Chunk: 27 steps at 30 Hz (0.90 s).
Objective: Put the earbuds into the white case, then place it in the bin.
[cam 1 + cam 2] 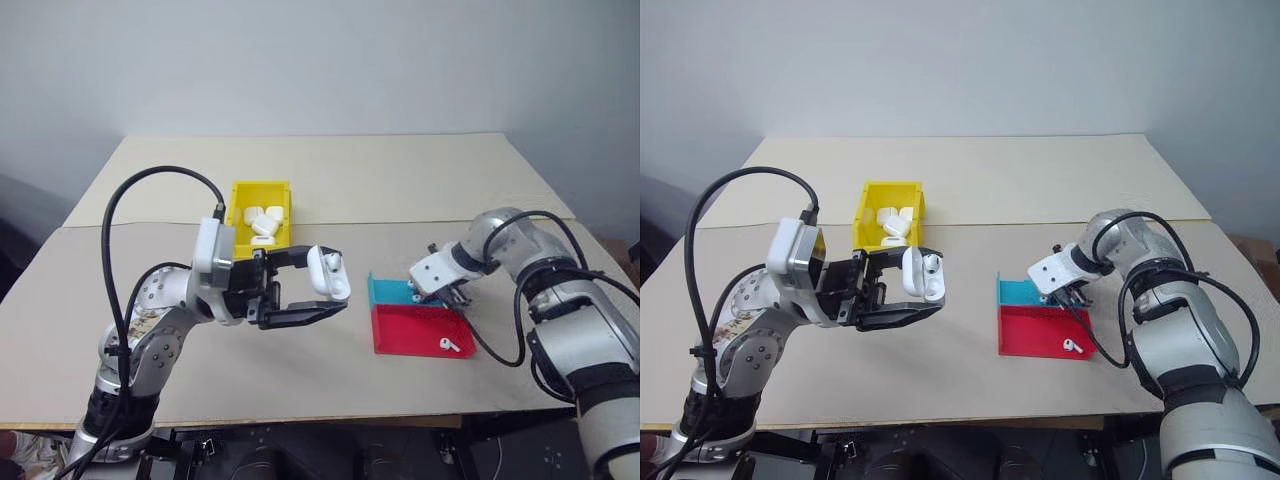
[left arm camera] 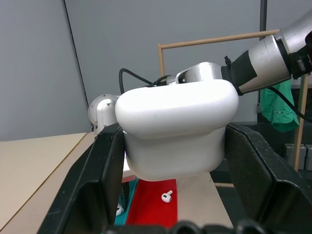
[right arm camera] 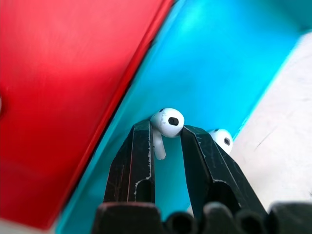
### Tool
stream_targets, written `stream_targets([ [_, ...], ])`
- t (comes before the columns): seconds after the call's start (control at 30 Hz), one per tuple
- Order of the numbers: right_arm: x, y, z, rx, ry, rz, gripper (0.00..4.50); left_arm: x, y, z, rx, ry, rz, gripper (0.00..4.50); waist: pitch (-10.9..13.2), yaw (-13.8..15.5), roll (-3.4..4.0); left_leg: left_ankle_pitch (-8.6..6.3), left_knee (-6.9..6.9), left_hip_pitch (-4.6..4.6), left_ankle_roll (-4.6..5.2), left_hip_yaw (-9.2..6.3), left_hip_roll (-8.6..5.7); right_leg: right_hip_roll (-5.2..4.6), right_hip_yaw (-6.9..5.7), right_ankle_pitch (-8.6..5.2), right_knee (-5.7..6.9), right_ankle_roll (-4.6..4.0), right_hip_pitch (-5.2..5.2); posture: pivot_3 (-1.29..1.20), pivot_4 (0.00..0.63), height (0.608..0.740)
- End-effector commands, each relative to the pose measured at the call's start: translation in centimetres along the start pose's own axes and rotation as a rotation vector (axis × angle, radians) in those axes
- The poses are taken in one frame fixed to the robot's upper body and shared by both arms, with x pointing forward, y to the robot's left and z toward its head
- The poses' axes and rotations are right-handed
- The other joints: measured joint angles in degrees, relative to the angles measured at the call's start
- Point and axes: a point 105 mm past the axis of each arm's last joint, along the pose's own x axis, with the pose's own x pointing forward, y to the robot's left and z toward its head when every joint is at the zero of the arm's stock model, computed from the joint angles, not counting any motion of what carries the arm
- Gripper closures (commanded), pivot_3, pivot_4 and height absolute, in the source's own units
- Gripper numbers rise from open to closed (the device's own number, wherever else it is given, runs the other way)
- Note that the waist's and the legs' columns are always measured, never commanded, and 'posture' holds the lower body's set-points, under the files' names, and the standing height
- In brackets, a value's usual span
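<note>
The left gripper (image 1: 318,290) was raised above the middle of the tabletop (image 1: 330,180), closed on the white case (image 1: 327,272), which sat upright between its two black fingers with the lid open and one earbud showing inside. Behind it, toward the far edge of the tabletop, stood the yellow bin (image 1: 261,214) with several other white cases (image 1: 264,221) lying in it. Toward the right edge, the teal tray (image 1: 385,290) and the red tray (image 1: 415,330) lay touching side by side, the red one nearer the front edge. The right gripper (image 3: 168,134) pointed down into the teal tray, its fingers closed on an earbud (image 3: 166,126) by the head. A second earbud (image 3: 222,138) lay just beside one finger in the same tray. Another earbud (image 1: 447,345) rested in the red tray, near its front right corner.
</note>
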Motion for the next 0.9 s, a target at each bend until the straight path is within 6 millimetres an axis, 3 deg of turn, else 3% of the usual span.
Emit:
stream_targets([
  [0.03, -4.8, -2.5, 1.5, 0.098, -0.161, -0.203, 3.88, 0.2, 0.5, 0.9, 0.039, -0.026, -0.017, 1.68, 0.04, 0.11, 0.07, 0.02, 0.0, -0.06, -0.03, 0.0, -0.01, -0.01, 0.0, 0.0, 0.01, 0.0, -0.05, 0.0, 0.15, 0.74],
  [0.13, -8.2, -2.6, 3.7, 0.208, -0.393, -0.297, 3.88, 0.5, 1.1, 0.9, 0.039, -0.035, -0.029, 1.68, 0.04, 0.29, 0.07, 0.03, 0.0, -0.3, -0.05, -0.02, -0.01, -0.01, -0.02, 0.0, 0.0, 0.0, -0.26, 0.0, 0.15, 0.74],
  [0.27, -12.7, -0.4, 8.7, 0.393, -0.886, -0.314, 3.88, 0.8, 1.7, 1.0, 0.031, -0.047, -0.051, 1.68, 0.04, 1.14, 0.06, 0.02, 0.01, -0.48, -0.03, -0.05, -0.01, -0.03, -0.08, 0.01, -0.08, 0.0, -0.34, 0.0, 0.15, 0.74],
  [0.4, -14.1, 1.4, 13.5, 0.488, -1.237, -0.328, 3.88, 1.0, 2.4, 0.9, 0.016, -0.048, -0.063, 1.68, 0.04, 1.38, 0.06, -0.2, 0.08, -0.47, 0.33, -0.05, -0.02, -0.05, -0.06, 0.02, 0.03, -0.02, -0.41, 0.0, 0.15, 0.74],
  [0.53, -14.7, 2.6, 17.4, 0.513, -1.453, -0.336, 3.88, 1.3, 2.8, 0.7, -0.007, -0.043, -0.077, 1.68, 0.04, 1.36, 0.06, -0.2, -0.08, -0.43, 0.34, -0.15, -0.01, 0.02, -0.08, 0.03, 0.1, -0.04, -0.46, 0.0, 0.15, 0.74],
  [0.67, -13.7, 3.1, 19.8, 0.552, -1.494, -0.338, 3.88, 1.6, 2.9, 0.8, -0.01, -0.04, -0.101, 1.68, 0.03, 1.55, 0.06, -0.19, -0.11, -0.62, 0.34, -0.12, -0.04, 0.01, -0.04, 0.03, 0.08, -0.04, -0.65, 0.0, 0.15, 0.74],
  [0.9, -11.1, 2.7, 20.2, 0.61, -1.387, -0.354, 3.88, 1.7, 3.0, 0.9, -0.006, -0.046, -0.118, 1.68, 0.03, 1.58, 0.05, -0.2, -0.01, -0.8, 0.37, -0.13, -0.06, 0.0, -0.07, 0.04, 0.08, -0.03, -0.74, 0.0, 0.15, 0.74],
])
